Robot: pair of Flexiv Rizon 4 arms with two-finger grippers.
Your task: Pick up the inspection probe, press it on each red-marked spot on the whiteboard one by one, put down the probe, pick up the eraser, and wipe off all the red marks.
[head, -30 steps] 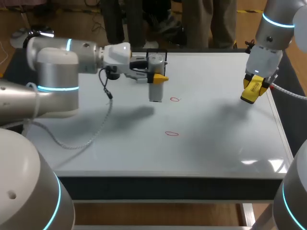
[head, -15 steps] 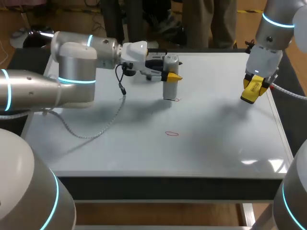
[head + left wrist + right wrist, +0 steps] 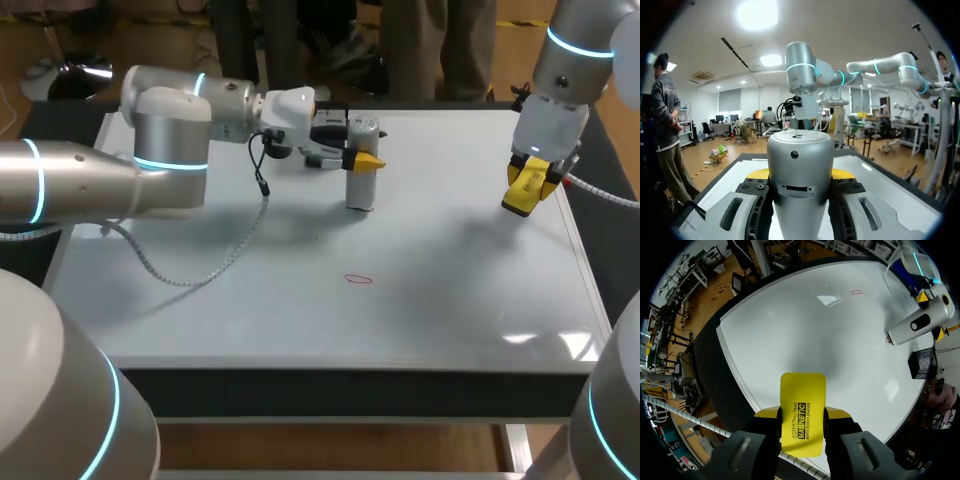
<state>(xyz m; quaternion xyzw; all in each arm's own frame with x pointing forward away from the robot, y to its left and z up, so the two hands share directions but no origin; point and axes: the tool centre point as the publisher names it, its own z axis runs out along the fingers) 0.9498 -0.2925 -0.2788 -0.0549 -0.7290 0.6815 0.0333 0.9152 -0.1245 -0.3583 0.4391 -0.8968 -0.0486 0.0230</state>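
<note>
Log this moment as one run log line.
left hand: shut on probe, tip at far red mark | right hand: shut on eraser over whiteboard | near red mark: uncovered

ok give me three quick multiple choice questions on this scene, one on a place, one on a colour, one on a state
1. Where is the probe on the whiteboard?
A) lying flat at the front edge
B) upright in the far half, lower end at the board
C) in the near right corner

2. What colour is the eraser?
A) yellow
B) blue
C) black

3. What state is the right gripper in?
A) open and empty
B) shut on the eraser
C) shut on the probe

Answers:
1 B: the head view shows it standing in the far half, held by the left gripper.
2 A: it shows bright yellow in the right wrist view.
3 B: both fingers press the eraser from its two sides.
</note>
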